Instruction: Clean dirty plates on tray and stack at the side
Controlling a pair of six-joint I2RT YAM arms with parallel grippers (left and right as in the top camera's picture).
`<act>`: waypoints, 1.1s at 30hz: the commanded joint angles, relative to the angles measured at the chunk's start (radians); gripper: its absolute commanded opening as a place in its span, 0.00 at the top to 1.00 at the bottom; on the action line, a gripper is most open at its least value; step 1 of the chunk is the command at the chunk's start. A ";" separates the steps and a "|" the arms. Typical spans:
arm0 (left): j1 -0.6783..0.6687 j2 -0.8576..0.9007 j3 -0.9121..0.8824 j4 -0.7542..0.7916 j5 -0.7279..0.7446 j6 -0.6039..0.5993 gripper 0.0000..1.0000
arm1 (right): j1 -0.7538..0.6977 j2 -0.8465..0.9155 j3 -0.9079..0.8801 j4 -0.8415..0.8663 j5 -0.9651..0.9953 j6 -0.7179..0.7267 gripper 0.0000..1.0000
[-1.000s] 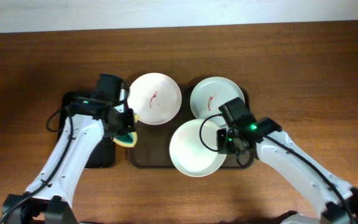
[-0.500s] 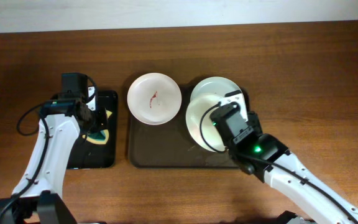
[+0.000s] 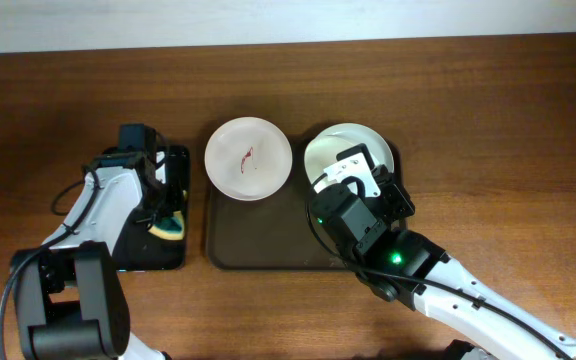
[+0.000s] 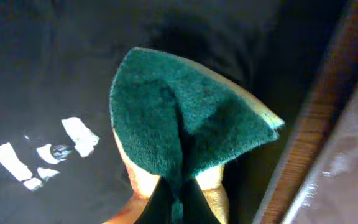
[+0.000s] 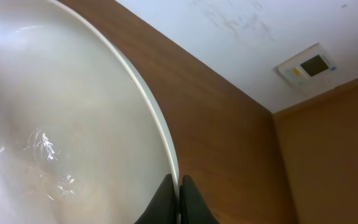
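A dirty plate (image 3: 248,158) with a red smear lies at the back left of the brown tray (image 3: 258,240). Another white plate (image 3: 340,140) shows at the back right, mostly covered by my right arm. My right gripper (image 3: 350,182) is raised high and shut on the rim of a white plate (image 5: 55,124), held tilted in the right wrist view (image 5: 180,186). From overhead I cannot tell the held plate from the one beneath. My left gripper (image 4: 179,202) is shut on a green and yellow sponge (image 4: 185,124), low over the black tray (image 3: 168,225).
The narrow black tray (image 3: 153,258) lies left of the brown tray, with white marks on its surface (image 4: 42,155). A strip of wooden table (image 4: 303,155) separates the two trays. A pale wall runs along the table's far edge.
My right arm has lifted its plate off the tray's front, risen toward the camera and tilted the plate. My left arm has carried the sponge from the brown tray to the black tray.
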 commanded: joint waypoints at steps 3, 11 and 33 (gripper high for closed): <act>-0.044 0.007 -0.004 0.031 0.127 -0.008 1.00 | 0.005 -0.012 0.023 0.005 0.037 0.080 0.96; -0.093 0.005 0.000 0.061 0.116 -0.009 1.00 | -0.046 -0.012 0.023 -0.019 -0.090 0.230 0.96; -0.096 -0.164 0.036 -0.011 0.153 -0.009 1.00 | -1.154 0.233 0.023 -0.139 -1.030 0.446 0.96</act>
